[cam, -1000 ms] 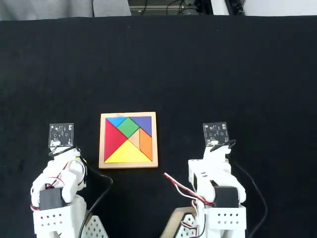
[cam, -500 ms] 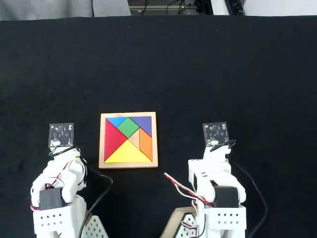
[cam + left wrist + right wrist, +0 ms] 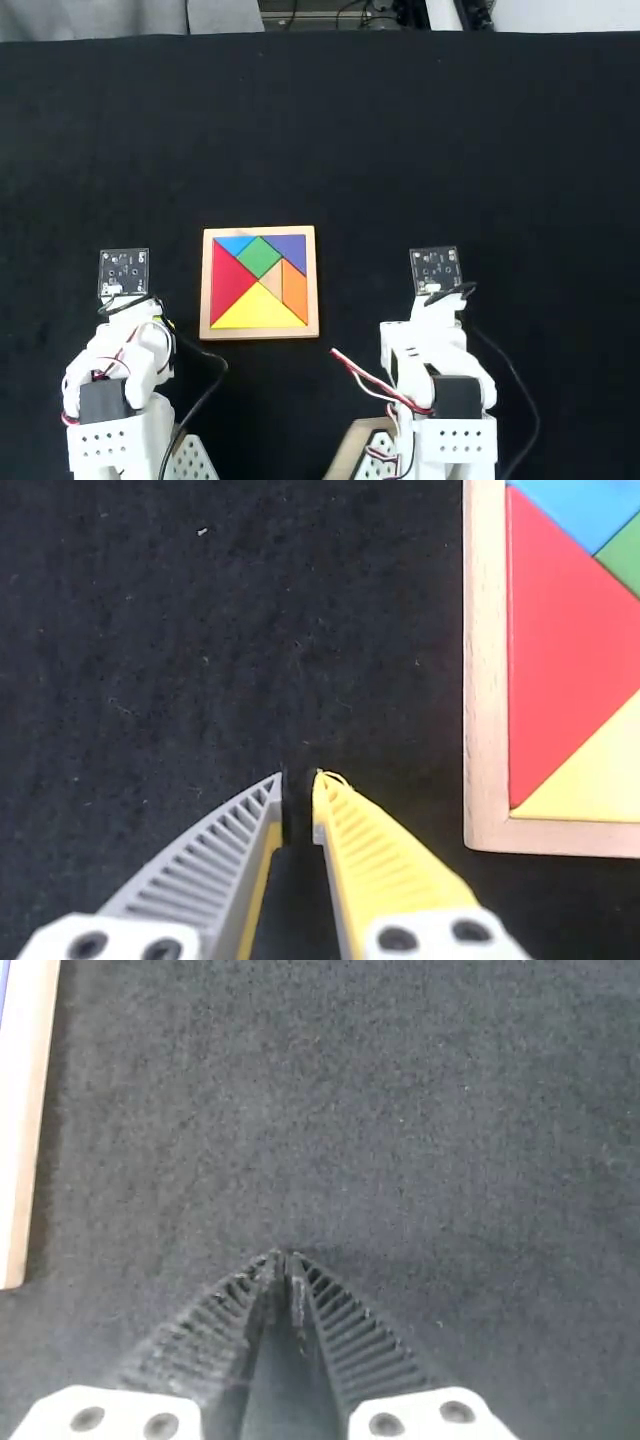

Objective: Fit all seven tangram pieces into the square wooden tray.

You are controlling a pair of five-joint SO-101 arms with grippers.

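Note:
The square wooden tray [image 3: 206,285] lies on the black cloth between the two arms, its inside packed with coloured tangram pieces: blue [image 3: 233,244], green [image 3: 260,256], purple [image 3: 291,250], red [image 3: 229,281], tan [image 3: 270,287], orange [image 3: 294,287] and yellow [image 3: 258,312]. My left gripper [image 3: 297,780] is shut with nothing in it, over bare cloth beside the tray's rim [image 3: 484,680]. My right gripper [image 3: 283,1257] is also shut and empty, on the tray's other side, where its rim [image 3: 25,1110] shows. Both arms are folded back at the near edge.
Black cloth covers the whole table, with wide free room beyond the tray. The left arm's base [image 3: 110,440] and the right arm's base [image 3: 440,435] stand at the near edge, with loose cables [image 3: 365,380] by the right one.

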